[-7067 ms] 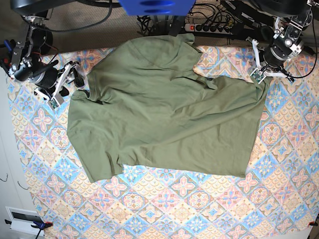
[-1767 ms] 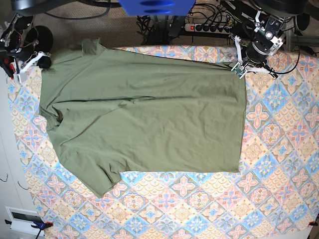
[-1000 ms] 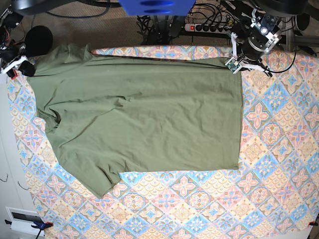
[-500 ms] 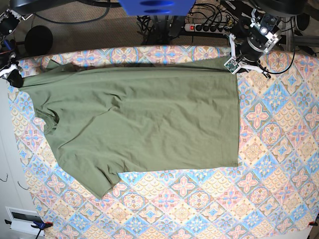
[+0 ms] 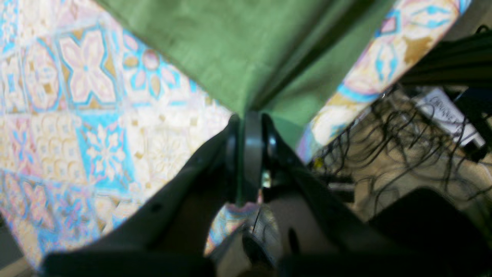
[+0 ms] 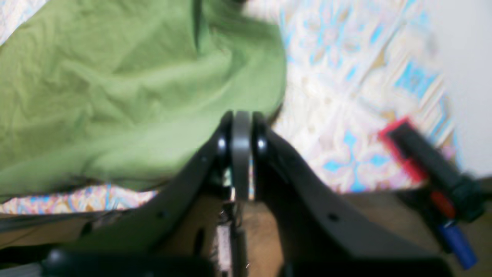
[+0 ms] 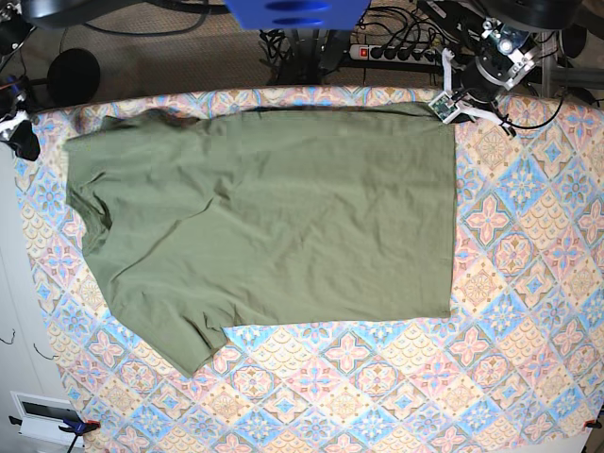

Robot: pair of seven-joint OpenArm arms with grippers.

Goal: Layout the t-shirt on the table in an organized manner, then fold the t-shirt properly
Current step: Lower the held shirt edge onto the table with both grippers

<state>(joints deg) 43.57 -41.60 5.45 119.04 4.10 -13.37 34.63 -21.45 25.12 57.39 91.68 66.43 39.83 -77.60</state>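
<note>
Progress: your t-shirt [image 7: 269, 222] lies spread nearly flat on the table [image 7: 528, 311]; layout looks almost done, folding not yet begun.
Left gripper [image 5: 246, 119]: clamped on the shirt's far hem corner at the table's back edge.
Right gripper [image 6: 240, 119]: jaws pressed together in the air by the shirt's edge; no cloth is pinched.
Leftover: one sleeve [image 7: 179, 335] angles outward, light wrinkles.
Surroundings: cables [image 7: 406, 47] behind the table; a red-and-black clamp [image 6: 423, 157] at its edge. Nothing blocks you.

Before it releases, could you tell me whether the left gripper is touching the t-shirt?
Touching: the left wrist view shows the left gripper shut on the t-shirt corner.
</note>
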